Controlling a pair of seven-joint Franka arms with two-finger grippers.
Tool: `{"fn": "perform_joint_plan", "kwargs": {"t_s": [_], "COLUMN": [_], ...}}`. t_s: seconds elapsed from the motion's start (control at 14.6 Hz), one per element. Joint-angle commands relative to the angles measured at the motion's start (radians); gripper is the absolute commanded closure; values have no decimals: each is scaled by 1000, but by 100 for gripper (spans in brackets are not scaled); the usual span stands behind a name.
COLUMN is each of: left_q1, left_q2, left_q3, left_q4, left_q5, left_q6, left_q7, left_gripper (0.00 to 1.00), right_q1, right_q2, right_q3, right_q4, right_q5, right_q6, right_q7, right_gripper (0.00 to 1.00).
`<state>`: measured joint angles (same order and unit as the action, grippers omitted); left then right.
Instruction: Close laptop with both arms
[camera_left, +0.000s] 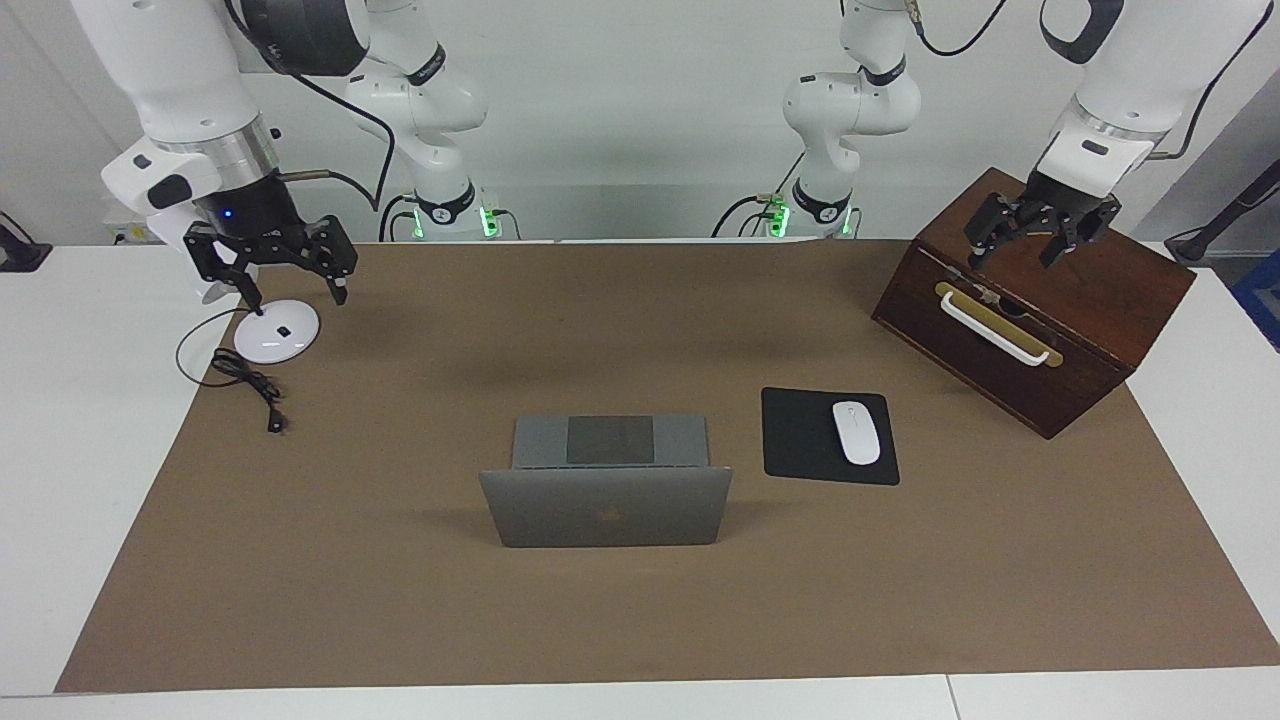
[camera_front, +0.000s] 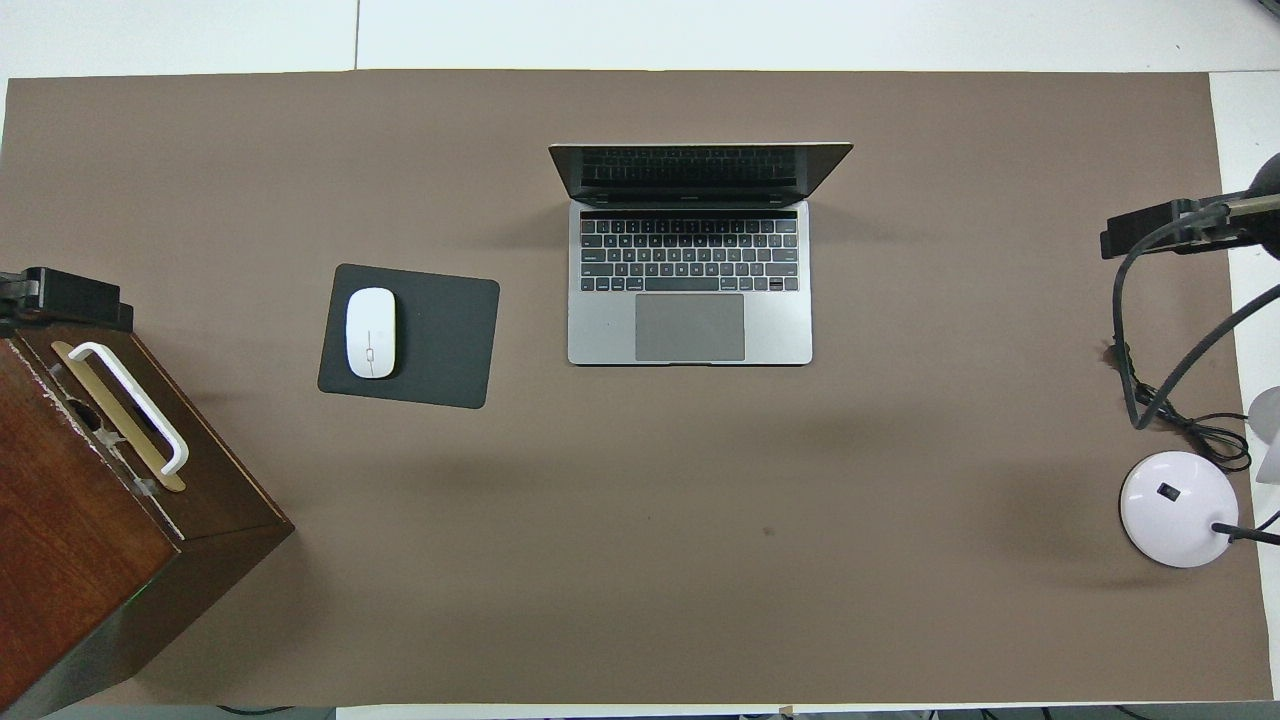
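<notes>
I haven't started: laptop (camera_left: 605, 480) open, left gripper (camera_left: 1040, 230) and right gripper (camera_left: 290, 275) both spread, holding nothing. Next I bring both to the lid.

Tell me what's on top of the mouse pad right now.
Only the white mouse lies on the black mouse pad, at its edge toward the left arm's end. What lies under the pad is hidden.

Silver-grey laptop (camera_front: 690, 300) with dark keys, white mouse (camera_front: 370, 332) on black pad (camera_front: 440, 340), dark brown wooden box (camera_left: 1050, 300), brown-covered table (camera_front: 640, 560)
</notes>
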<state>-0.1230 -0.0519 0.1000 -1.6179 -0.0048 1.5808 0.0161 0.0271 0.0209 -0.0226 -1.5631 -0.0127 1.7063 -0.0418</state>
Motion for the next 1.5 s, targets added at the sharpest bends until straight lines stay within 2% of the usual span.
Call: {"fn": "perform_joint_plan", "kwargs": {"t_s": [0.0,0.61,1.43], "left_q1": [-3,8,-4], "left_q2": [4,-26,-29], "left_q3": [7,9,6], "left_q4": [15,-46,-49], "left_q5": [-14,-14,-11], "left_q6": [-12,27,33], "left_q7": [-10,1,-10], "left_gripper": [0,0,0], "right_q1": [-21,-21,-24], "right_q2": [11,11,14], "right_q3": [15,15,15], "right_q4": [18,18,18], "right_q5": [3,3,14], "right_q6": [-4,-4,-10], "right_q7": [16,14,13], "right_gripper": [0,0,0]}}
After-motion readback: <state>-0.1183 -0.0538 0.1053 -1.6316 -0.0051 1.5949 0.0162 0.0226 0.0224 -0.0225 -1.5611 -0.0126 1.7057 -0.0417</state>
